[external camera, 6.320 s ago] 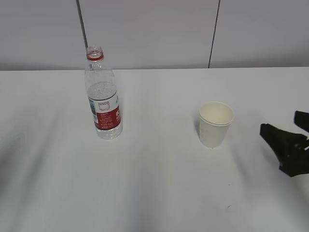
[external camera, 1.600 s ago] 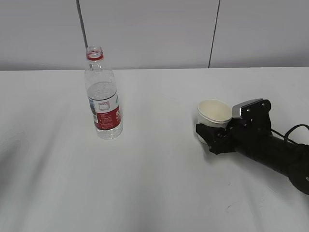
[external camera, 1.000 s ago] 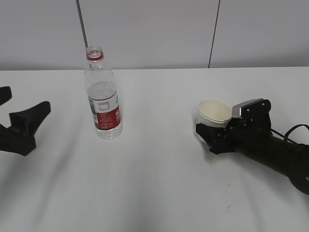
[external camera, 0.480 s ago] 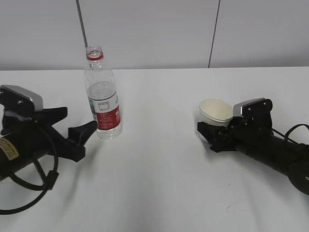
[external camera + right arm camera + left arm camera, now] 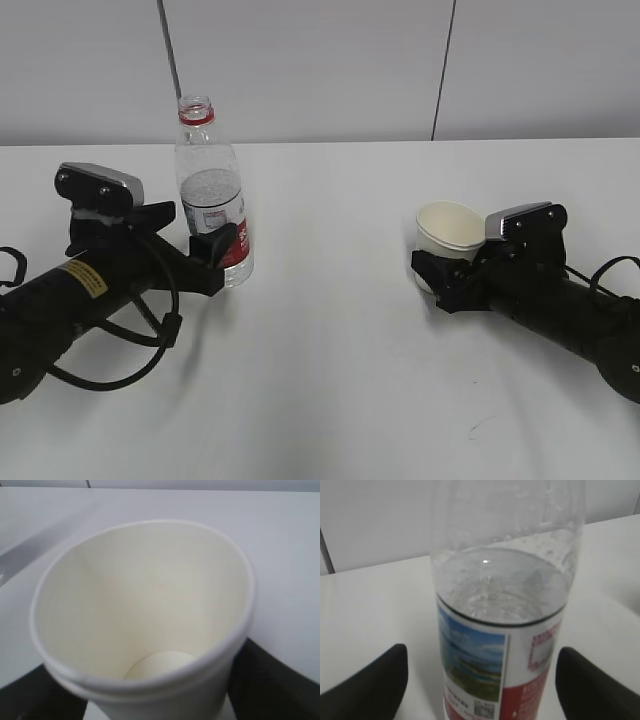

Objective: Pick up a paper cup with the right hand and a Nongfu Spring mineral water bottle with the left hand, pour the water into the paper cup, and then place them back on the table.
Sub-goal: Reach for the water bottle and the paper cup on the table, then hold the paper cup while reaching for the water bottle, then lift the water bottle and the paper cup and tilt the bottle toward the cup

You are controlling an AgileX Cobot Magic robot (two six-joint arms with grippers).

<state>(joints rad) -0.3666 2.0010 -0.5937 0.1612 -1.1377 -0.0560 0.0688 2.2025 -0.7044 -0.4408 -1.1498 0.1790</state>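
Observation:
The Nongfu Spring mineral water bottle (image 5: 212,190) stands upright and uncapped on the white table (image 5: 330,350), with water (image 5: 500,587) up to about the label top. My left gripper (image 5: 200,238) is open; its black fingers stand on either side of the bottle's label (image 5: 502,650) with gaps on both sides. The left gripper (image 5: 482,680) shows low in the left wrist view. My right gripper (image 5: 440,268) is shut on the lower wall of the empty paper cup (image 5: 450,230). In the right wrist view the right gripper (image 5: 150,692) presses on both sides of the cup (image 5: 150,605).
A small dark scuff mark (image 5: 473,432) lies on the table at the front right. The left arm's black cable (image 5: 120,370) loops over the table at the left. A grey wall (image 5: 320,70) runs behind the table's far edge.
The left arm has come in from the left and its open fingers now stand around the bottle. The right gripper has come down onto the cup.

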